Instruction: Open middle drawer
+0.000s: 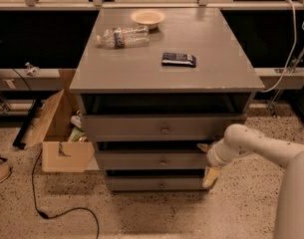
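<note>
Grey three-drawer cabinet (141, 76) on speckled floor. Middle drawer (141, 161) sits between the taller top drawer (131, 127) and the lowest drawer (141, 184); small round knob (163, 162) at centre, dark gap above its front. White arm reaches in from the right. Gripper (206, 162) is at the right end of the middle drawer's front, well away from the knob; it is open. On top: plastic bottle (122, 36) lying on its side, bowl (148, 18), dark packet (178, 59). Open cardboard box (62, 156) left of the cabinet.
</note>
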Controlling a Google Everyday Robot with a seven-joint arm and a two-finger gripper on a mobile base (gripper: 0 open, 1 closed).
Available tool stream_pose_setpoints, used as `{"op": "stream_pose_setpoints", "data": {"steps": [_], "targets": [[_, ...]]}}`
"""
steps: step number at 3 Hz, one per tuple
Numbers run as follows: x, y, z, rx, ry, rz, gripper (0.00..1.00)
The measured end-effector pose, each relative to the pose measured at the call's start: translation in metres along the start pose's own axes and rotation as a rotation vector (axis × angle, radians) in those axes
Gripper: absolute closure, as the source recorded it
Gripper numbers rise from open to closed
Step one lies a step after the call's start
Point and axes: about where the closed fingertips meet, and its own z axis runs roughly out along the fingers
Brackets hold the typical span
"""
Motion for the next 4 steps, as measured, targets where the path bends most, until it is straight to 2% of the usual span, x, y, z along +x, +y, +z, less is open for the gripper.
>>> {"op": "stream_pose_setpoints", "data": {"steps": [2,3,4], "targets": [[0.008,-0.019,0.022,-0.006,0.015,-0.008,0.00],[0.017,-0.014,0.026,-0.030,0.029,0.014,0.27],[0.023,-0.009,0.021,-0.030,0.038,0.032,0.50]]}}
